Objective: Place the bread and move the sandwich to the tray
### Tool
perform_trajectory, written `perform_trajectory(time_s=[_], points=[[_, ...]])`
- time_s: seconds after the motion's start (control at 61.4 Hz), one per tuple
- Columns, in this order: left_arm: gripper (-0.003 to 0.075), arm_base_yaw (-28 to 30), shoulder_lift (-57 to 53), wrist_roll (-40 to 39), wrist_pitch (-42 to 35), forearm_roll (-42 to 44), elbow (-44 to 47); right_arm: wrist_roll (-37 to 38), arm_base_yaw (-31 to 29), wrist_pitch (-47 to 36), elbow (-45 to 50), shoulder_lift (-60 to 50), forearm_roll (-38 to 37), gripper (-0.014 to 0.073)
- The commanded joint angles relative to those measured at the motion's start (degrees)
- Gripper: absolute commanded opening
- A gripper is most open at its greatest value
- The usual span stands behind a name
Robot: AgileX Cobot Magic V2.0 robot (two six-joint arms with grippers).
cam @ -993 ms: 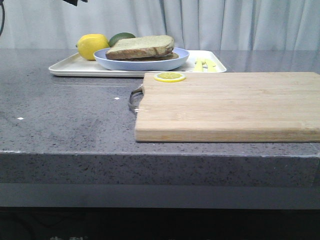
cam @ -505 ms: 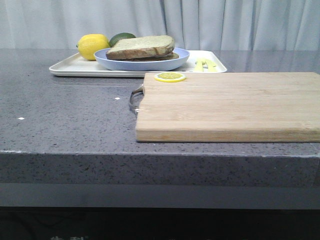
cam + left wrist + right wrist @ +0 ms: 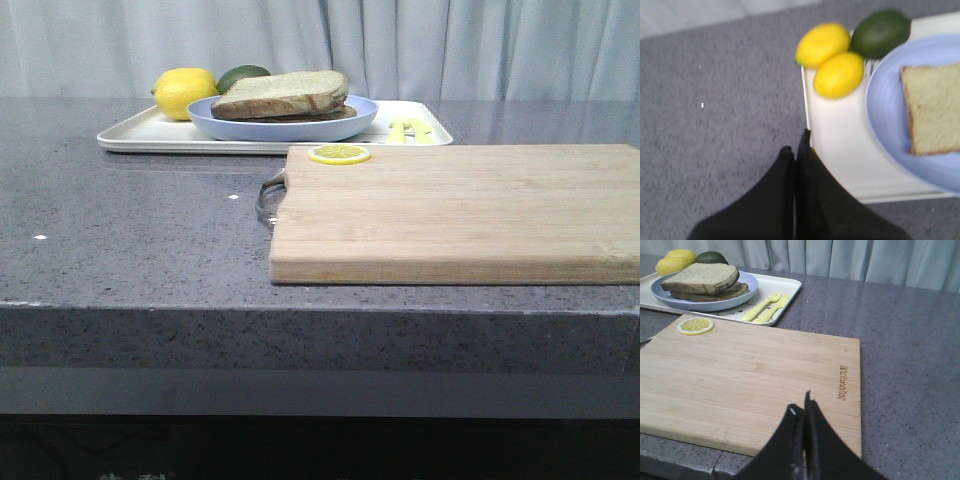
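Observation:
The sandwich (image 3: 283, 95) lies on the round pale blue plate (image 3: 290, 130), which stands on the white tray (image 3: 150, 135) at the back left. The thick speckled bread (image 3: 702, 275) is the top slice, over a thinner slice; no egg shows. My left gripper (image 3: 796, 146) is shut and empty, above the tray's (image 3: 840, 140) edge, beside the plate (image 3: 885, 100) and bread (image 3: 932, 107). My right gripper (image 3: 801, 406) is shut and empty, over the near edge of the cutting board. Neither gripper shows in the front view.
A light wooden cutting board (image 3: 450, 210) with a metal handle (image 3: 266, 198) lies in front of the tray, a lemon slice (image 3: 339, 154) on its far left corner. Lemons (image 3: 838, 75), a dark green fruit (image 3: 880, 32) and yellow plastic cutlery (image 3: 765, 307) lie on the tray.
A dark part of an arm at the front view's top left two seconds ago has left the picture. The tray, plate, sandwich and board have stayed put.

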Motion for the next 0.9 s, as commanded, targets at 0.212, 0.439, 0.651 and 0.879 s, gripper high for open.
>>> perform_trajectory(time_s=[0.212, 0.439, 0.651, 0.879], points=[[-0.0019, 2.8, -18.1, -1.0, -7.0, 2.0, 22.2, 0.0, -0.2, -5.0, -1.4, 0.5, -0.5, -0.0061], [-0.0019, 7.3, -30.4, -2.8, -17.9, -0.6, 41.6, 0.0, -0.2, -5.0, -1.4, 0.5, -0.5, -0.0061], [-0.0019, 11.5, -43.3, -3.2, -31.6, -4.0, 61.6, 0.0, -0.2, -5.0, -1.4, 0.5, -0.5, -0.0061], [-0.0019, 12.4, -59.7, -3.3, -42.8, -5.1, 81.6, 0.0, -0.2, -5.0, -1.4, 0.5, -0.5, -0.0061]])
